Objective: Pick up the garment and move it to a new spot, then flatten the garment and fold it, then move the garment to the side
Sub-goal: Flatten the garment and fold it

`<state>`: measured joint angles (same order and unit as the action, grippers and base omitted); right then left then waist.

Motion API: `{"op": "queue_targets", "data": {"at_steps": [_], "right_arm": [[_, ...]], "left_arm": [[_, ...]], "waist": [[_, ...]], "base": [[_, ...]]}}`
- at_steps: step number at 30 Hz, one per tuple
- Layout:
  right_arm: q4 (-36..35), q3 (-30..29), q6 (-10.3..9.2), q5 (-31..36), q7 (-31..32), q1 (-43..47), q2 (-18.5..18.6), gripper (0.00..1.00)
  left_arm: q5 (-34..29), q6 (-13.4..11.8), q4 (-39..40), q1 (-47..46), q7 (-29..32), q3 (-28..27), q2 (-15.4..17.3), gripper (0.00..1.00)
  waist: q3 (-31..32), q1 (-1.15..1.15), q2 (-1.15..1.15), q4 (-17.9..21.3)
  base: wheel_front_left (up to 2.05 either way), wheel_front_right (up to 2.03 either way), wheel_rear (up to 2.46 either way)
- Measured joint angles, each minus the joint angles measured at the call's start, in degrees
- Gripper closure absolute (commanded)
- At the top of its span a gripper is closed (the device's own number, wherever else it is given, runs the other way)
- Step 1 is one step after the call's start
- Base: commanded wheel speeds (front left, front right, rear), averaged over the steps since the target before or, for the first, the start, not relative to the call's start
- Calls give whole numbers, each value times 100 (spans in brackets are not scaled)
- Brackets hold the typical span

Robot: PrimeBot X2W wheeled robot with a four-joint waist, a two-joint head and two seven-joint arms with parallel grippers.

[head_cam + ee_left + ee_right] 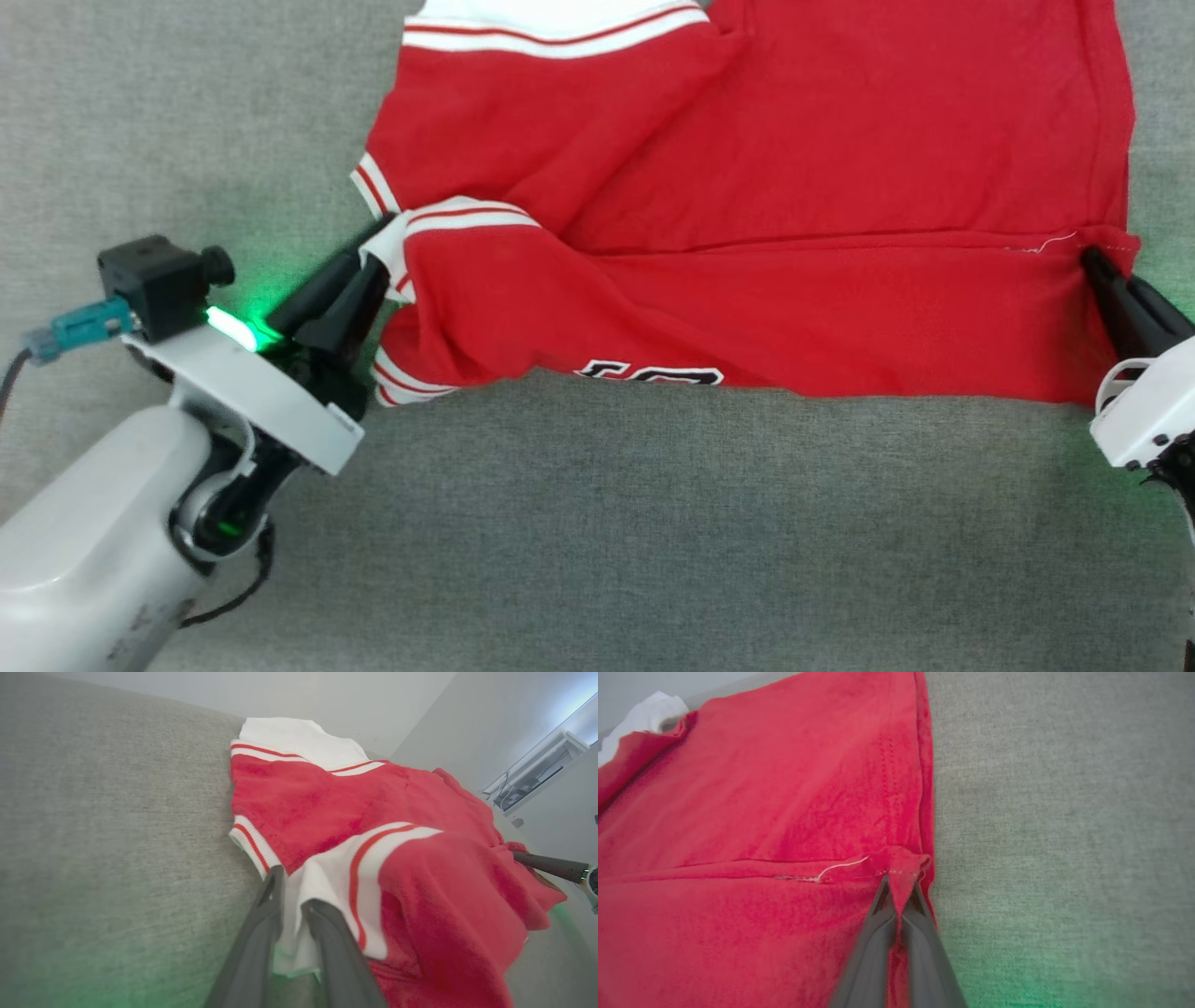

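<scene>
**While both end effectors are pinching its near layer, the garment is lying across the bench**

As the head view is showing, the garment (794, 140), a red jersey shirt, is spreading over the far half of the grey woven bench (597, 541) and running off the top edge of that view; its near portion is lying doubled over the rest, with a crease running from side to side. One white sleeve (551, 19) with red-striped trim is resting at the far left; black, white-outlined numerals (651, 375) are peeking out at the near edge, mostly hidden under the fold. The left end effector (378, 252) is gripping a white, red-striped cuff (467, 217) at the shirt's left end; in the left wrist view its two dark fingers (252, 942) are standing slightly apart with the white cloth bunched between them, and the cuff is hanging from them. The right end effector (1097, 266) is gripping the red corner at the shirt's right end; in the right wrist view its fingers (871, 952) are lying almost together, pinching a small peak of red fabric beside the side hem, near a loose white thread (840, 867). A green light (233, 329) is glowing on the left wrist, tinting the bench beside it; whether the near edge of the fold is touching the bench cannot be told.
</scene>
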<state>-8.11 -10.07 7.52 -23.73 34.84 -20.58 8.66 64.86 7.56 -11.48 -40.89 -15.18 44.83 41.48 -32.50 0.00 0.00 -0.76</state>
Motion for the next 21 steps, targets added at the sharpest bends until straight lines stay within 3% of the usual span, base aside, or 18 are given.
{"op": "queue_targets", "data": {"at_steps": [2,3,4,9,16,21], "right_arm": [[65,48,-1,25,-102,1,14,45],[99,67,-1,41,-146,5,19,9],[129,82,-1,49,-178,8,16,0],[233,16,-1,45,-393,73,48,0],[155,-245,-1,3,-701,144,192,0],[-12,-255,-1,2,-976,287,190,0]], "left_arm": [[-24,-1,-41,-13,3,58,92,0],[-35,-3,-51,-11,4,113,154,0],[-42,-3,-51,-16,4,171,222,0],[-96,-2,-20,-211,274,523,609,0],[-165,-2,91,-735,1188,781,1080,0],[69,-277,283,-1010,2124,824,1212,0]], "waist": [[76,0,0,-7],[120,0,0,-10],[169,0,0,-13],[480,0,0,-29],[1030,0,0,-64],[1414,0,0,-77]], "base": [[0,0,0],[0,0,0],[0,0,0],[0,0,0],[0,0,0],[0,0,0]]}}
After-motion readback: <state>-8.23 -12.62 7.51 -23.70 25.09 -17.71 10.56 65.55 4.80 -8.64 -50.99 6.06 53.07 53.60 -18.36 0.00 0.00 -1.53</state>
